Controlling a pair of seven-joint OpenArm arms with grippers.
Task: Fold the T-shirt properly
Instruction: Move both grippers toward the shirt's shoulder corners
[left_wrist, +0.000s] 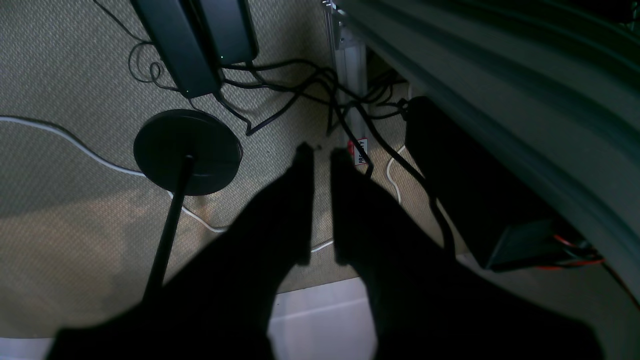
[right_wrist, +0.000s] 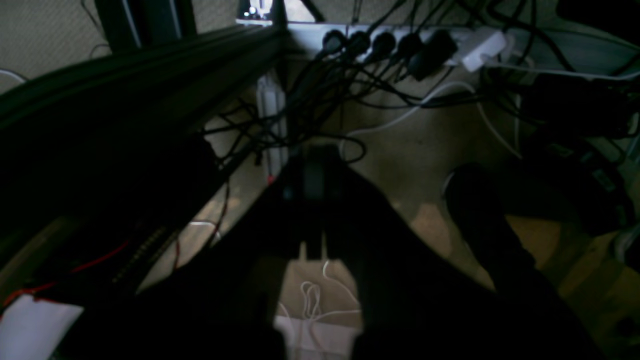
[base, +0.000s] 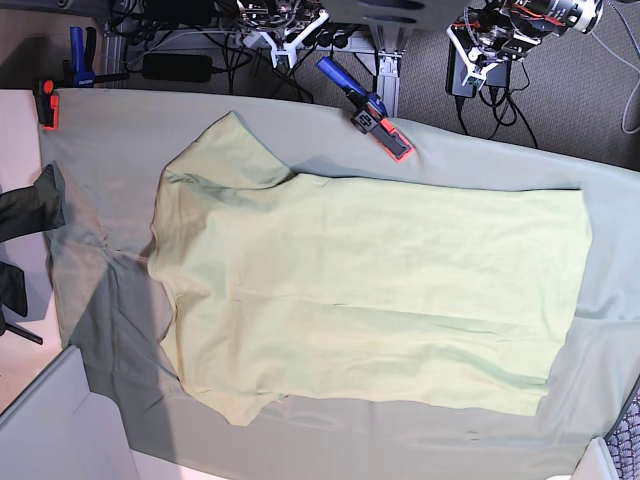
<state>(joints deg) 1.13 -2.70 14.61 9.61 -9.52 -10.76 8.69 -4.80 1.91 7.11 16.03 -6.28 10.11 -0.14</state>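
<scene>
The pale yellow-green T-shirt (base: 370, 290) lies spread flat on the grey-green table cloth (base: 110, 150), collar and sleeves to the left and hem to the right. Both arms sit beyond the table's far edge, apart from the shirt. My left gripper (left_wrist: 322, 152) hangs over the carpet floor with a narrow gap between its dark fingers and holds nothing; its arm (base: 500, 30) is at the top right of the base view. My right gripper (right_wrist: 315, 150) points at floor cables with its fingers together and empty; its arm (base: 285, 25) is at the top middle.
A blue and orange clamp (base: 368, 118) lies on the cloth's far edge near the shirt. An orange clamp (base: 45, 105) and a dark green fabric piece (base: 30, 210) are at the left. A round black stand base (left_wrist: 187, 150) and a power strip (right_wrist: 400, 37) are on the floor.
</scene>
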